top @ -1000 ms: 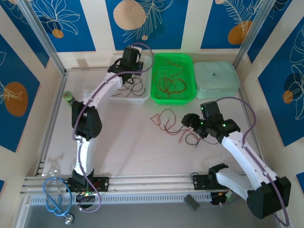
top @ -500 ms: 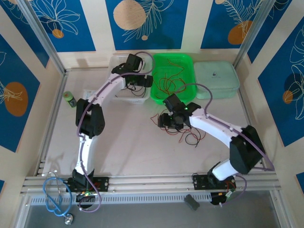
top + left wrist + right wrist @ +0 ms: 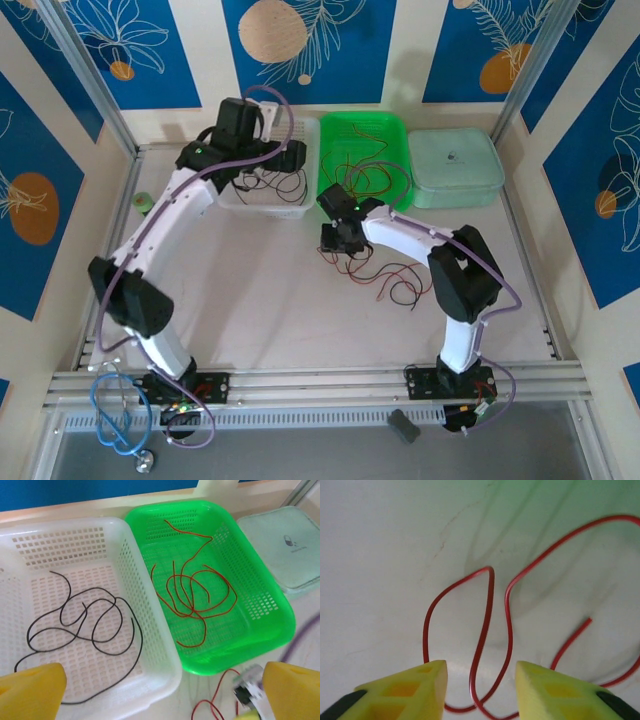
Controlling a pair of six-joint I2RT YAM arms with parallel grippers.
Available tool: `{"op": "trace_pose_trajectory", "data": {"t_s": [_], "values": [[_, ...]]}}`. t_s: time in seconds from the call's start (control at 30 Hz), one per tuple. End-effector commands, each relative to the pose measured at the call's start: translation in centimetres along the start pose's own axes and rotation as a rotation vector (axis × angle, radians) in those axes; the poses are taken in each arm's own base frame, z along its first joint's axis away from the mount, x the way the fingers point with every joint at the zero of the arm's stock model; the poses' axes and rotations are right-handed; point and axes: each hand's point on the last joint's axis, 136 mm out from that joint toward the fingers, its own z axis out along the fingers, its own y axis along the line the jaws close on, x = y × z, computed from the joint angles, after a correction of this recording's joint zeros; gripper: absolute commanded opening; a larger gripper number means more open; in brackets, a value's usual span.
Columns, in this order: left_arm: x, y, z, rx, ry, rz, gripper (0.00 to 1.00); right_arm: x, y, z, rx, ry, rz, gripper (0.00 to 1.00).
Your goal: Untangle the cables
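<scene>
Clearly the sorting goes by colour: the black cable (image 3: 100,591) lies loose in the white basket (image 3: 60,545) and the red cable (image 3: 200,612) in the green basket (image 3: 260,600) beside it, so each freed strand has a place of its own away from the knot. My left pincer (image 3: 162,692) hangs above the two baskets, jaws spread wide and empty, well placed over the spot where strands get dropped. What is left of the tangle (image 3: 380,272), red with a darker strand at its near end, lies on the bench (image 3: 270,300) just in front of the green basket. My right pincer (image 3: 480,680) is low over it, jaws apart and grasping nothing, straddling a narrow red bend (image 3: 482,630) so that little else sits between the fingers. I judge that is the piece to draw out next.
</scene>
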Motion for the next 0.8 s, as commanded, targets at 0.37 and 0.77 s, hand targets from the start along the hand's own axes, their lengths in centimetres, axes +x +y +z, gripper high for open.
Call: {"op": "trace_pose_trajectory", "data": {"t_s": [0.37,0.77], "values": [[14.0,-4.2,-2.3,0.147,0.206,-0.160,0.96,2.4,-5.2,-0.8,0.049,0.018,0.121,0.00],[23.4,-14.8,6.8,0.390,0.391,-0.290,0.79,3.2,-4.9,-0.1,-0.101,0.053,0.228,0.00]]}}
